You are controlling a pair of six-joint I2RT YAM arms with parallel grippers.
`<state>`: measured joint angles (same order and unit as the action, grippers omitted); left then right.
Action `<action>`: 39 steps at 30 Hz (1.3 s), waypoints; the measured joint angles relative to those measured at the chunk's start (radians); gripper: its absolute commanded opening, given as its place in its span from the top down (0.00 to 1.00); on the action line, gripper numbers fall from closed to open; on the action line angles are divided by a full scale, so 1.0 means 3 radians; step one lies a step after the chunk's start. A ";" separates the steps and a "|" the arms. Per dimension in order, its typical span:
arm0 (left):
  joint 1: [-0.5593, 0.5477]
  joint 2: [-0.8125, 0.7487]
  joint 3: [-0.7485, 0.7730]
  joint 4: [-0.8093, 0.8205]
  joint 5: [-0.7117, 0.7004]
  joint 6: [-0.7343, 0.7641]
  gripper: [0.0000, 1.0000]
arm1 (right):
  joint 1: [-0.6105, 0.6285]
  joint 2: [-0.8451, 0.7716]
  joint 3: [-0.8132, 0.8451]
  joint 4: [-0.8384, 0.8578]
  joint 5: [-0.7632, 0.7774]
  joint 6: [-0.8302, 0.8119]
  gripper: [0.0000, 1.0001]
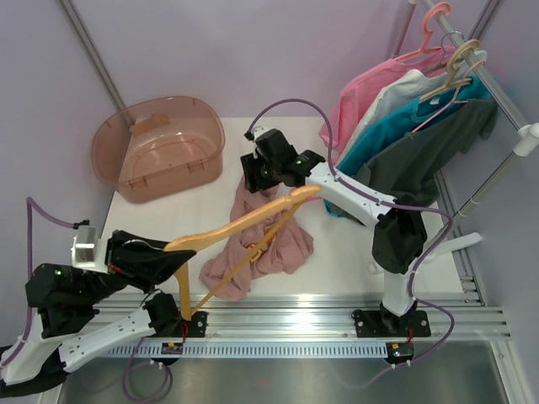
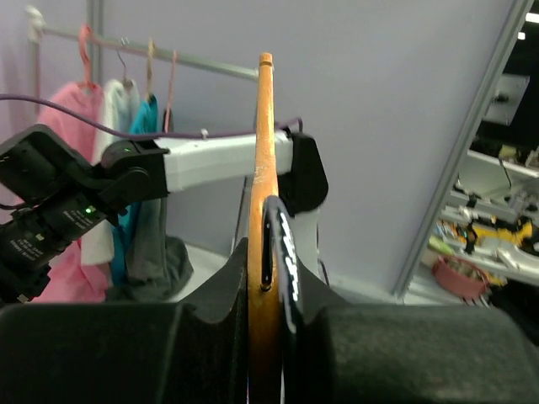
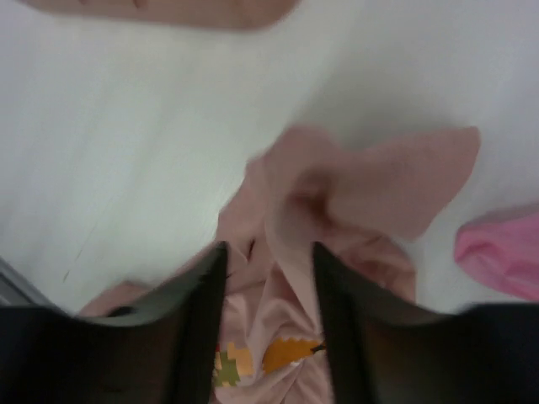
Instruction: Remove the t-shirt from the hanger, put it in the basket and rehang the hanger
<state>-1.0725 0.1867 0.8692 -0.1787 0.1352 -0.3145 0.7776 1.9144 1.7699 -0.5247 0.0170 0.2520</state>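
I see the left gripper [image 2: 269, 252] clamped on the hanger [image 2: 264, 126]. On the right gripper [image 3: 268, 286], the fingers stand apart above the crumpled t-shirt [image 3: 379, 185].

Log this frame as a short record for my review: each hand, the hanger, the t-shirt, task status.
left hand: shut on the hanger
right hand: open, above the t-shirt
hanger: wooden, tilted, its far end reaching over the t-shirt
t-shirt: crumpled on the table, partly beneath the hanger
status: cannot tell whether the t-shirt is fully free of the hanger
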 measured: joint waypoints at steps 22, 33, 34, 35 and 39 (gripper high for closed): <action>0.0000 0.0518 0.0062 -0.1190 0.0879 -0.0072 1.00 | -0.0484 -0.2037 0.0371 -0.1151 -0.1179 -0.0657 0.07; 0.0000 0.1058 0.0039 -0.1272 0.0922 -0.0025 1.00 | -0.0167 -0.2707 -0.0779 -0.1399 -0.2291 -0.0975 0.08; 0.0000 0.1095 0.0039 -0.1272 0.0923 -0.0025 1.00 | -0.0046 -0.2791 -0.0882 -0.1391 -0.2281 -0.0983 0.08; 0.0000 0.1123 0.0039 -0.1272 0.0926 -0.0025 1.00 | 0.0099 -0.2869 -0.0960 -0.1377 -0.2267 -0.0991 0.08; 0.0000 0.1164 0.0043 -0.1268 0.0978 -0.0023 1.00 | 0.0340 -0.3129 -0.1151 -0.1250 -0.2228 -0.0992 0.09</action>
<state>-1.0725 0.5358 0.8822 -0.5591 0.4286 -0.3214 0.8795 0.9756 1.4246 -0.8997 -0.6514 -0.0456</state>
